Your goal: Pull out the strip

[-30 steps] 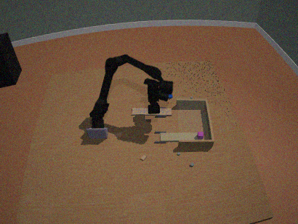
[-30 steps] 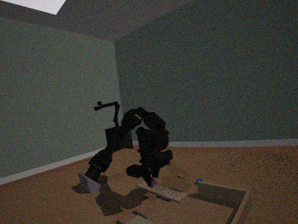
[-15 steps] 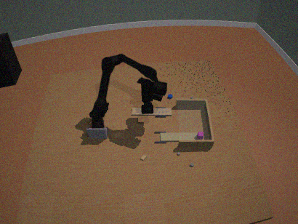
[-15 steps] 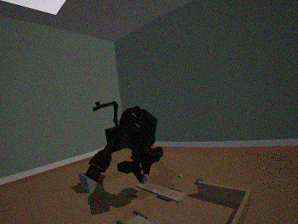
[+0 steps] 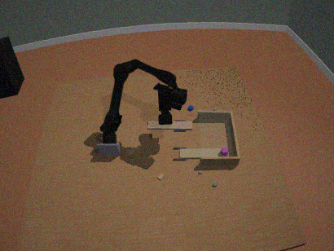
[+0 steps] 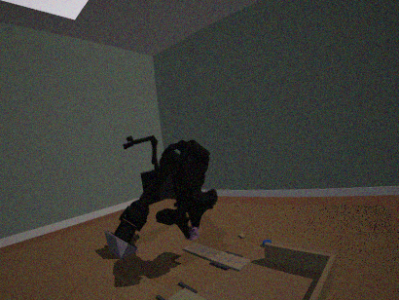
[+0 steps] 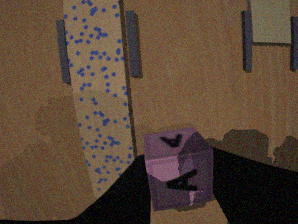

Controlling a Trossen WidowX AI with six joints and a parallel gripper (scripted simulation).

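Note:
The labelled cube [image 6: 194, 233] [image 7: 192, 189], purple with a black letter A, is between the fingers. My gripper [image 7: 173, 157] is shut on it and holds it raised. In the wrist view the cube appears just right of the blue-dotted strip's near end. The blue-dotted strip [image 5: 185, 125] [image 6: 219, 256] [image 7: 102, 107] lies outside the box, its far part between two short dark rails. A second, pale green strip [image 5: 191, 153] [image 7: 271, 22] runs into the box and bears a magenta cube [image 5: 225, 151] at its inner end. The top view hides the labelled cube behind the gripper.
The open-sided box [image 5: 235, 143] [image 6: 322, 280] stands right of the arm. A blue ball [image 5: 191, 107] [image 6: 267, 243] lies near its back corner. Low dark rails [image 7: 134, 45] flank the strips. A small tan block [image 5: 160, 177] and a small grey piece [image 5: 214, 185] lie at the front.

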